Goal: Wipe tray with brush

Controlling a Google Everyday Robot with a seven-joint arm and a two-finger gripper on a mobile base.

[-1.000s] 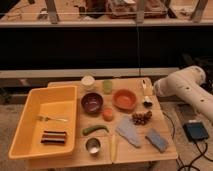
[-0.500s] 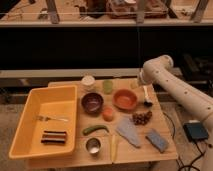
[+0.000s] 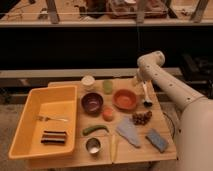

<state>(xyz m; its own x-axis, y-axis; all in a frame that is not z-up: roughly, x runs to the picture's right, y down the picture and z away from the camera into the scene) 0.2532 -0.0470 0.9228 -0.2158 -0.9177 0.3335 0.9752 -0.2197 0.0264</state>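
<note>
Brush [image 3: 145,94] is the thing to reach. The pincer [image 3: 139,80] hangs at the far end of its white handle, just beyond the right rim of the orange bowl [image 3: 124,99]. I cannot tell whether it is open, closed or gripping. From there the handle runs almost straight toward the near edge of the table [image 3: 159,116], ending in the dark head beside the bowl's right side. The tray [image 3: 50,100] sits well left of the orange bowl, past a purple bowl [image 3: 92,102]. Once the brush is gripped, the carry would likely go leftward over both bowls.
</note>
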